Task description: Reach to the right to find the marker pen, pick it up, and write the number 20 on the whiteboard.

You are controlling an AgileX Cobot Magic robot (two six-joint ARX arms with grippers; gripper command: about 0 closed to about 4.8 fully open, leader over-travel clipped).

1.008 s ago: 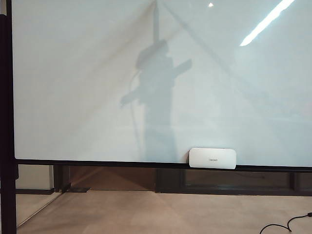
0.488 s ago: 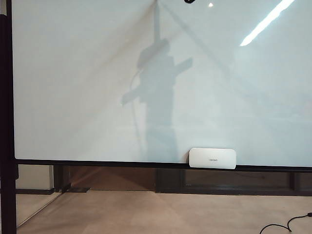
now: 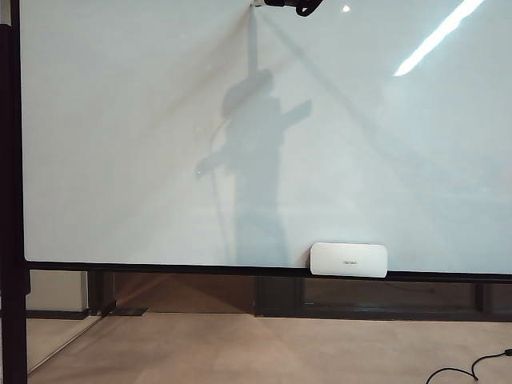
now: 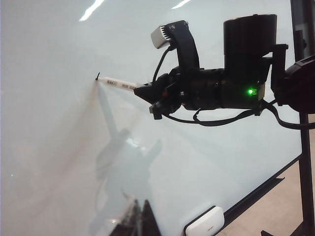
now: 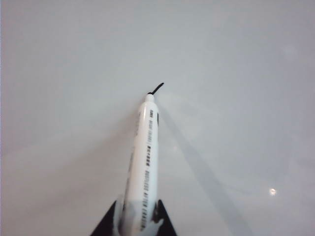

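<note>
The whiteboard (image 3: 120, 160) is filling nearly the whole exterior view, its black frame running along the lower edge; an eraser (image 3: 349, 259) is sitting on that lower edge, right of the board's middle; a cable (image 3: 468, 370) is lying on the floor below the board's right end. At the board's top edge the right gripper (image 3: 282, 3) is just poking into the exterior view, and its grey shadow is falling down the middle of the board. In the left wrist view the right gripper (image 4: 145, 91) is reaching level toward the board, its jaws nearly closed and clamping a white marker (image 4: 119, 83) by the rear end; the marker's tip is touching the board at a short black stroke (image 4: 97, 76). In the right wrist view the fingers (image 5: 165, 222) are pinching the marker (image 5: 145, 162), and the stroke (image 5: 156, 88) is curling off its tip on the board (image 5: 246, 73). The left gripper is holding still, closed on nothing.
</note>
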